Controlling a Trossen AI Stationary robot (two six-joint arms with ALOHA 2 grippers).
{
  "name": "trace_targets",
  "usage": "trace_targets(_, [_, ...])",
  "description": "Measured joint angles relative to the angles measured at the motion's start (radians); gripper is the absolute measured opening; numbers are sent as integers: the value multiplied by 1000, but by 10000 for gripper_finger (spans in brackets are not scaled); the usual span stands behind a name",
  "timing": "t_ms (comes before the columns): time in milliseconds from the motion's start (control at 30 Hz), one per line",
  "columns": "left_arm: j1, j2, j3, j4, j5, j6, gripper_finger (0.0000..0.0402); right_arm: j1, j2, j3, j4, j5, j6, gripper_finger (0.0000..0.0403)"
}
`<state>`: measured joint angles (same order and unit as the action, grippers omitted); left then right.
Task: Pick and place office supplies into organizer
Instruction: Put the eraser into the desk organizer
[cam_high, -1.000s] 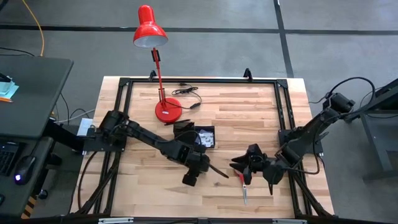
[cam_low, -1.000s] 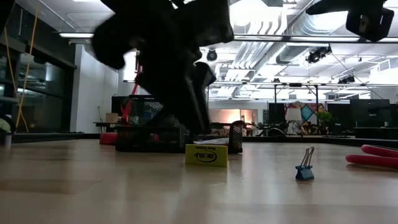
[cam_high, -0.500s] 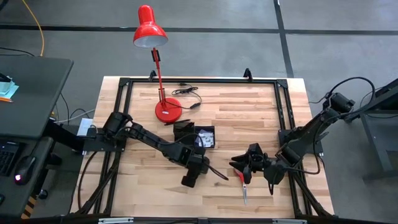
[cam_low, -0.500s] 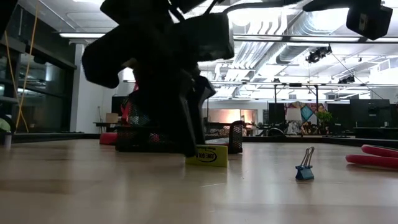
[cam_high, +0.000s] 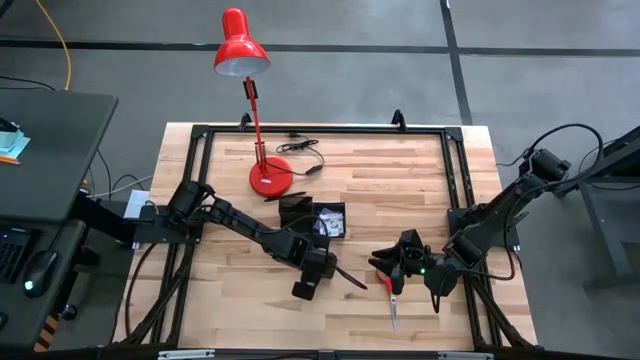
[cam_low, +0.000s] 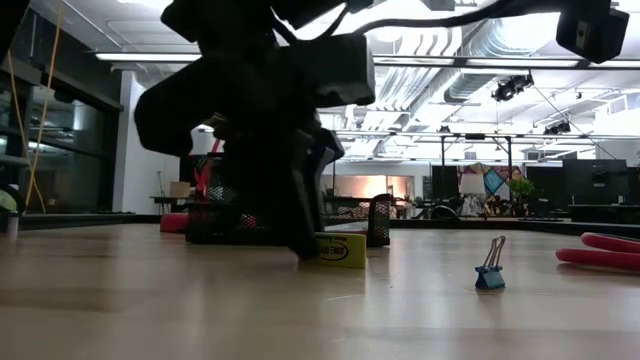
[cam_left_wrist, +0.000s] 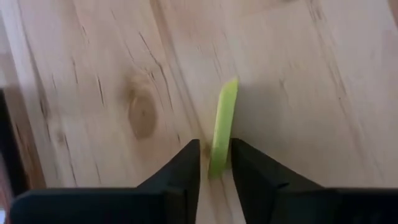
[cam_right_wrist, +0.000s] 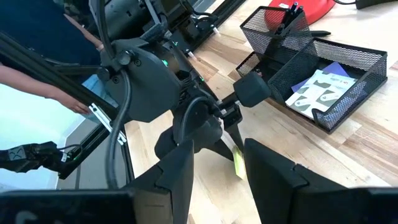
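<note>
A pale yellow note pad (cam_left_wrist: 222, 127) stands on its thin edge on the wooden table, its labelled face toward the low view (cam_low: 342, 250). My left gripper (cam_left_wrist: 216, 163) comes down on it near the table's middle (cam_high: 304, 288) and is shut on its near end. The black mesh organizer (cam_high: 318, 218) stands just beyond, with a purple-and-white pad in it (cam_right_wrist: 318, 84). Red-handled scissors (cam_high: 392, 300) lie to the right. My right gripper (cam_high: 392, 268) hovers open above them, holding nothing. My left gripper pinches the yellow pad's two flat faces at its near end (cam_left_wrist: 217, 165) between its two fingers. The fingers slant steeply down from above and lie across the pad's thin edge. The pad stands on the table on its lower edge, slightly tilted (cam_low: 345, 250).
A red desk lamp (cam_high: 268, 178) stands on its round base behind the organizer. A blue binder clip (cam_low: 490, 272) stands on the table right of the pad. A black frame (cam_high: 455, 190) borders the tabletop. A person's sleeve (cam_right_wrist: 56, 81) shows beyond the table's left edge.
My left gripper has sunk a little onto the yellow pad. The pad sits as it did a second ago, but now with its left end hidden behind the fingers in the low view.
</note>
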<state>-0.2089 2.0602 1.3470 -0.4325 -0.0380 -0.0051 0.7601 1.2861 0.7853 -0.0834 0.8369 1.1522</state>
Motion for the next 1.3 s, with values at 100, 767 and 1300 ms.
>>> trace_targets(100, [-1, 4, 0, -8, -5, -1, 52, 0, 0, 0, 0, 0, 0, 134])
trace_targets(767, [79, -209, 1, -307, -175, -3, 10, 0, 0, 0, -6, 5, -9, 133])
trace_targets(1300, [207, -251, -1, -506, -96, 11, 5, 0, 0, 0, -10, 9, -27, 133])
